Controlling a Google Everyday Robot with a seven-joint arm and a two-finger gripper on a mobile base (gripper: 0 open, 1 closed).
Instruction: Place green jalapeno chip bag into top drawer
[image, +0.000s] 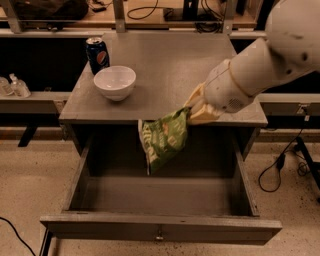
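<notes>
The green jalapeno chip bag (162, 140) hangs crumpled from my gripper (196, 111), which is shut on its upper right corner. The bag dangles over the front edge of the table top, above the open top drawer (160, 197). The drawer is pulled out wide, grey, with a small metal knob (159, 234) on its front panel. Its inside shows nothing in it. My white arm (255, 65) reaches in from the upper right.
A white bowl (114, 82) and a blue soda can (97, 54) stand on the grey table top (170, 65) at the left. Black cables (280, 165) lie on the floor at the right. A shelf runs behind the table.
</notes>
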